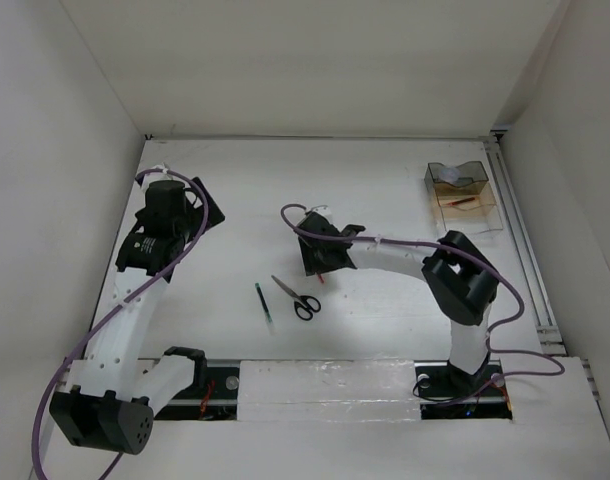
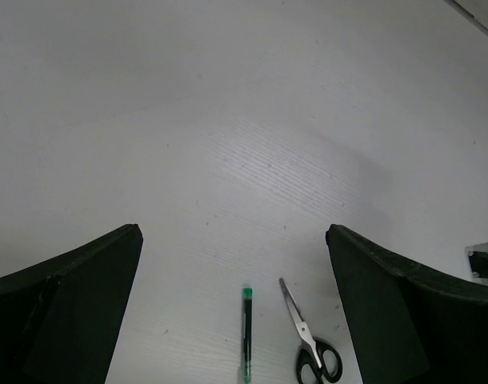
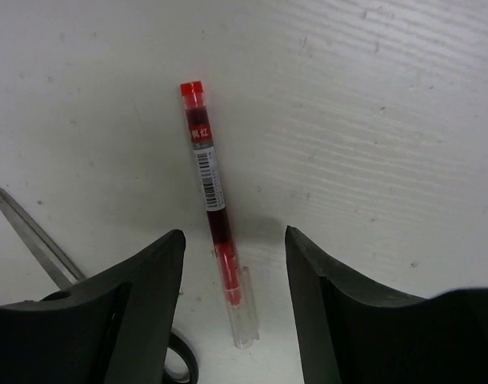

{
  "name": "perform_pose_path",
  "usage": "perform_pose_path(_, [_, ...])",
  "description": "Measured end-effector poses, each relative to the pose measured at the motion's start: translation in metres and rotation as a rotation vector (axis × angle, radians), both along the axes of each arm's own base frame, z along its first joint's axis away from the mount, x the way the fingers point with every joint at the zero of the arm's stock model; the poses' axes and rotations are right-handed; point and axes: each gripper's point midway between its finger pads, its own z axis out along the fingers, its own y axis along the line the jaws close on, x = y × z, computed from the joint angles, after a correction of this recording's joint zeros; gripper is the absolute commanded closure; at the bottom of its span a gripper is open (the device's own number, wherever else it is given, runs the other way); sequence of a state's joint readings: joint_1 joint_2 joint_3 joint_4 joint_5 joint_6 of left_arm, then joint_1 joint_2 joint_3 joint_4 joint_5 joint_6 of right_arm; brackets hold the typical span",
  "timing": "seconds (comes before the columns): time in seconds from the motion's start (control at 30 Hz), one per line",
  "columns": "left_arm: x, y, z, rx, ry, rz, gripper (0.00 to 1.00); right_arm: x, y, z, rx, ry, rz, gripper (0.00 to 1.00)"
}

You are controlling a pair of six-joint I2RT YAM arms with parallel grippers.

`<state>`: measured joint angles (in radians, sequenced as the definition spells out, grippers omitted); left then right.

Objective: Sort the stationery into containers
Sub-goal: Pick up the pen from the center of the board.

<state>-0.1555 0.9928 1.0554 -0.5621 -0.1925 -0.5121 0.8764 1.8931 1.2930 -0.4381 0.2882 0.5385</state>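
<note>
A red-and-white pen [image 3: 208, 180] with a clear cap lies on the white table. My right gripper [image 3: 232, 236] is open and low over it, one finger on each side of the pen's capped end, neither touching. In the top view the right gripper [image 1: 320, 260] sits mid-table. Black-handled scissors [image 1: 296, 298] and a thin dark pen with a green end [image 1: 264, 303] lie just in front of it. My left gripper [image 2: 233, 230] is wide open and holds nothing, above bare table at the left [image 1: 185, 215]. The smoky-brown organiser [image 1: 465, 190] stands far right, holding a pale roll [image 1: 450, 174] and a red pen [image 1: 463, 203].
The scissors' blade [image 3: 28, 232] lies just left of my right gripper's left finger, and a handle loop just right of it. White walls enclose the table on three sides. A metal rail [image 1: 520, 235] runs along the right edge behind the organiser.
</note>
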Motion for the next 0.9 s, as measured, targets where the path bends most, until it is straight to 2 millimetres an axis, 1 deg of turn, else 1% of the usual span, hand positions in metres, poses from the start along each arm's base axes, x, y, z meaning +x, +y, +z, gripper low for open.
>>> perform_pose_path(0.07, [0.000, 0.000, 0.001, -0.001, -0.004, -0.001, 0.00, -0.007, 0.002, -0.011, -0.025, 0.018, 0.016, 0.45])
perform_pose_path(0.1, [0.001, 0.000, 0.001, -0.001, -0.005, -0.001, 0.00, -0.010, 0.003, -0.017, -0.040, 0.027, 0.024, 0.48])
perform_pose_path(0.2, [0.001, 0.000, 0.001, -0.002, -0.006, -0.001, 0.00, -0.015, 0.009, -0.018, -0.054, 0.016, 0.038, 0.55])
perform_pose_path(0.23, [0.001, 0.000, 0.001, 0.000, -0.005, -0.002, 0.00, -0.016, 0.010, -0.018, -0.057, 0.016, 0.040, 0.63])
perform_pose_path(0.33, [0.001, 0.000, 0.001, 0.004, -0.005, -0.005, 0.00, -0.016, 0.011, -0.018, -0.055, 0.017, 0.032, 0.77])
perform_pose_path(0.37, [0.001, 0.000, 0.001, 0.004, -0.005, -0.006, 0.00, -0.015, 0.011, -0.018, -0.055, 0.018, 0.030, 0.87])
perform_pose_path(0.43, [0.000, -0.001, 0.001, 0.002, -0.006, -0.009, 0.00, -0.015, 0.012, -0.018, -0.055, 0.018, 0.025, 1.00])
perform_pose_path(0.6, [0.000, -0.001, 0.002, 0.000, -0.007, -0.012, 0.00, -0.011, 0.011, -0.018, -0.048, 0.020, 0.018, 1.00])
perform_pose_path(0.67, [0.001, -0.002, 0.002, -0.002, -0.009, -0.015, 0.00, -0.007, 0.008, -0.015, -0.024, 0.035, 0.010, 1.00])
perform_pose_path(0.73, [0.001, -0.003, 0.002, -0.003, -0.010, -0.021, 0.00, 0.007, -0.002, -0.008, 0.019, 0.029, -0.029, 1.00])
perform_pose_path(0.8, [0.001, -0.004, 0.001, -0.004, -0.011, -0.027, 0.00, 0.029, -0.022, 0.012, 0.090, -0.001, -0.105, 1.00])
perform_pose_path(0.83, [0.001, -0.005, 0.000, -0.006, -0.008, -0.031, 0.00, 0.042, -0.035, 0.026, 0.129, -0.023, -0.152, 1.00])
perform_pose_path(0.9, [0.001, -0.006, -0.002, -0.008, -0.004, -0.038, 0.00, 0.075, -0.069, 0.068, 0.238, -0.105, -0.272, 1.00])
